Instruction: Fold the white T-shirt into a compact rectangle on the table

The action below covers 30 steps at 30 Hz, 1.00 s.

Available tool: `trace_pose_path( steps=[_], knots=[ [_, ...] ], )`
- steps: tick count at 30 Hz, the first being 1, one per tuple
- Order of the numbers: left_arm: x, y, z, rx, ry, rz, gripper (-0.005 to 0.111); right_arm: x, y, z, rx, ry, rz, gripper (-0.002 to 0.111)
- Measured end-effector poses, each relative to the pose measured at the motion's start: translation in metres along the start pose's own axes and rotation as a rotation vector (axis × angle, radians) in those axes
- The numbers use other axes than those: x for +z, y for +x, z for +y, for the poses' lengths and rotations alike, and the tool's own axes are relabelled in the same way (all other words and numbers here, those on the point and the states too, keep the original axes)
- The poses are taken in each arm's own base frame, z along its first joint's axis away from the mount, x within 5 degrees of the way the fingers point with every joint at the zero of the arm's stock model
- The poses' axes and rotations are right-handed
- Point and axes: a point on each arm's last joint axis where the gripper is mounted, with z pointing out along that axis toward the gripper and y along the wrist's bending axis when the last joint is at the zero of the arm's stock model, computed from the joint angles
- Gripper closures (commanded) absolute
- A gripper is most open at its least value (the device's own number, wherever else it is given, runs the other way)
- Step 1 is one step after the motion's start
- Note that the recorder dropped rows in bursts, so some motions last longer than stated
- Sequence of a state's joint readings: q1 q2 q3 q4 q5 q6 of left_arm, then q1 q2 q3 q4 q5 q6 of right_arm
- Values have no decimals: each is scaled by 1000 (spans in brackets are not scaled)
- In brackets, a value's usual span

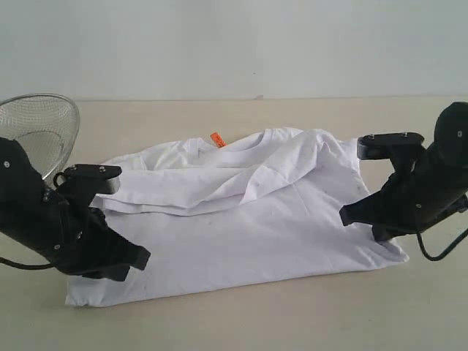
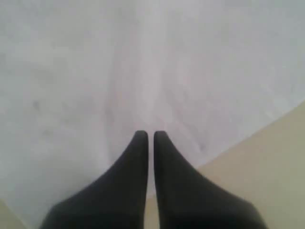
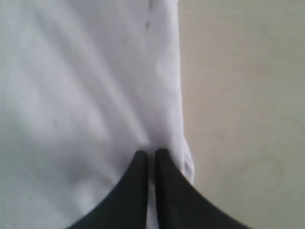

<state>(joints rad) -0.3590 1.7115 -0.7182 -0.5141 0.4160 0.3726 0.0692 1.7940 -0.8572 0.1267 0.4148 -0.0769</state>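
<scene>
One soft, rumpled white T-shirt [image 1: 248, 212] is lying across the centre of the frame on the smooth, matte beige table [image 1: 292, 322], its upper part bunching in folds beneath one small orange neck tag [image 1: 217, 140]. Two black grippers are at its side edges: the left gripper [image 2: 148, 136] and the right gripper [image 3: 151, 153] are each holding tapered fingers shut. One round wire mesh bowl [image 1: 36, 128] is sitting at upper left.

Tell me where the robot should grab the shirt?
Probably its side edges, coming in low from each side: the shirt lies flat and wide, so only edges can be pinched. The left gripper and right gripper are shut there.
</scene>
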Motion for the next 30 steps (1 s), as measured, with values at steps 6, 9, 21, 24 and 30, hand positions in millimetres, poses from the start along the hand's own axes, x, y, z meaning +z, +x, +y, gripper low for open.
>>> trace_pose_path(
  steps=[6, 9, 21, 24, 30],
  knots=[
    [-17, -10, -6, 12, 24, -74, 102, 8, 2, -1, -9, 2, 43, 108],
    [-28, -11, -9, 21, 31, -107, 102, 8, 3, -1, -22, 8, 56, 108],
    [-55, -11, -15, 55, 45, -175, 102, -10, 31, -7, -47, 65, 160, 108],
    [-57, -11, -15, 57, 47, -182, 102, -15, 41, -8, -52, 78, 179, 108],
    [-65, -9, -17, 82, 47, -191, 102, -33, 45, -8, -46, 84, 146, 108]
  ],
)
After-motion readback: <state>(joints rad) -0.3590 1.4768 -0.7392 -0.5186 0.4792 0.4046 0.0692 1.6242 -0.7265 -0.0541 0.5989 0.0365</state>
